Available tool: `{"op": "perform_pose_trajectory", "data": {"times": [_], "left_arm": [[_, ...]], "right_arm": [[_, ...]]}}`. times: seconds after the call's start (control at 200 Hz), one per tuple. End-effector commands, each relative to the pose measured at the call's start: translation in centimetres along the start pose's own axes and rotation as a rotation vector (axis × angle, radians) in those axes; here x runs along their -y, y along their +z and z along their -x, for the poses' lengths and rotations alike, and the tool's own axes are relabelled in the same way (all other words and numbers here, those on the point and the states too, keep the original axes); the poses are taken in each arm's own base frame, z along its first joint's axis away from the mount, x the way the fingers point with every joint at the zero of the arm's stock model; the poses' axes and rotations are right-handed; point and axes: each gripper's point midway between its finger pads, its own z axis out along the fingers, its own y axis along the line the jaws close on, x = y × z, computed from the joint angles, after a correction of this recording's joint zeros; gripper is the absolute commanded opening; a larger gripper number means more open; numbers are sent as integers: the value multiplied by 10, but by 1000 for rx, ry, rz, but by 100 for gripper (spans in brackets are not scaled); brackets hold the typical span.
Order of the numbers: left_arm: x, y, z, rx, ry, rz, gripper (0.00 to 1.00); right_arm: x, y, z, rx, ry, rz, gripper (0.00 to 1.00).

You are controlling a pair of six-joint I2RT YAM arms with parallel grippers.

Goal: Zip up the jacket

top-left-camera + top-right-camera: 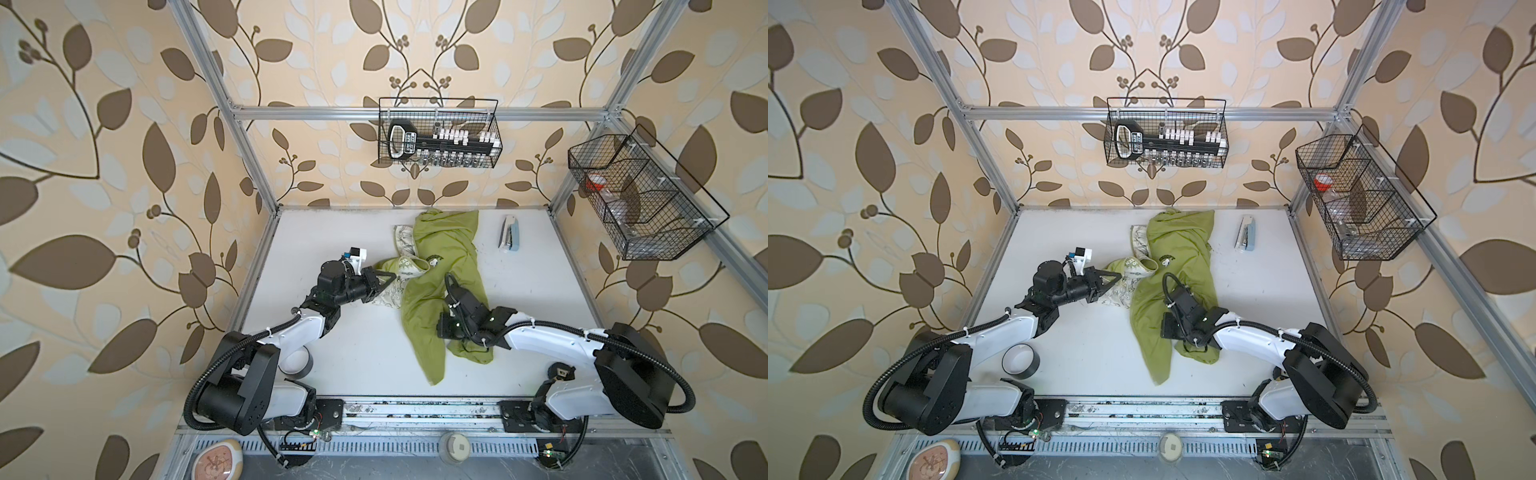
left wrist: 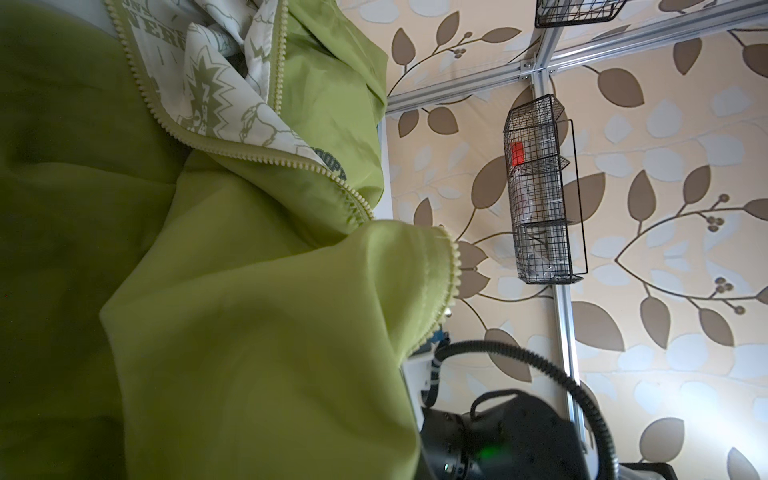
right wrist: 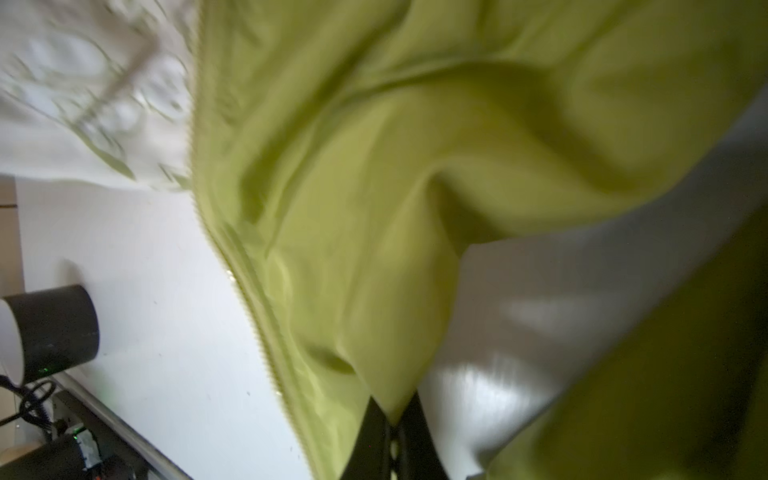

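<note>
Top views: I see the jacket [image 1: 440, 249] lying crumpled on the table [image 1: 332, 357], running from the table's far edge almost to its near edge, with the front open and the cream lining exposed. The left gripper [image 1: 381, 281] sits left of the table's middle, its jaws pressed together on the lining-side front edge. In the right wrist view, the right gripper [image 3: 392, 424] pinches a fold of green fabric beside the zipper teeth [image 3: 249, 299]. A stapler [image 1: 508, 233] lies near the table's far edge.

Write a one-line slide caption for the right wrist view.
Right pincer shut on a fold of the green jacket over the white table.
</note>
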Motion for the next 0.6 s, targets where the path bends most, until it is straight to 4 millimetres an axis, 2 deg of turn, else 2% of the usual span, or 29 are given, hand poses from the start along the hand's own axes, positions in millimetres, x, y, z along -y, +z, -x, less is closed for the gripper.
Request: {"op": "perform_pose_trajectory", "data": {"times": [0.0, 0.175, 0.29, 0.345, 0.405, 0.415, 0.6], "left_arm": [[23, -2, 10, 15, 50, -80, 0], [29, -2, 20, 65, 30, -107, 0], [28, 2, 26, 82, 8, -127, 0], [24, 5, 27, 83, -4, -132, 0], [20, 7, 27, 85, -12, -137, 0], [12, 10, 27, 81, -27, -123, 0], [-19, 22, 32, 96, -51, -57, 0]], "right_arm": [[2, -27, 47, 71, -75, -34, 0], [18, -65, 116, 162, -112, -121, 0], [22, -75, 144, 182, -125, -153, 0], [25, -68, 147, 155, -126, -168, 0], [26, -50, 144, 111, -118, -164, 0], [26, -47, 143, 106, -111, -159, 0], [6, 4, 141, 54, -18, -41, 0]]}}
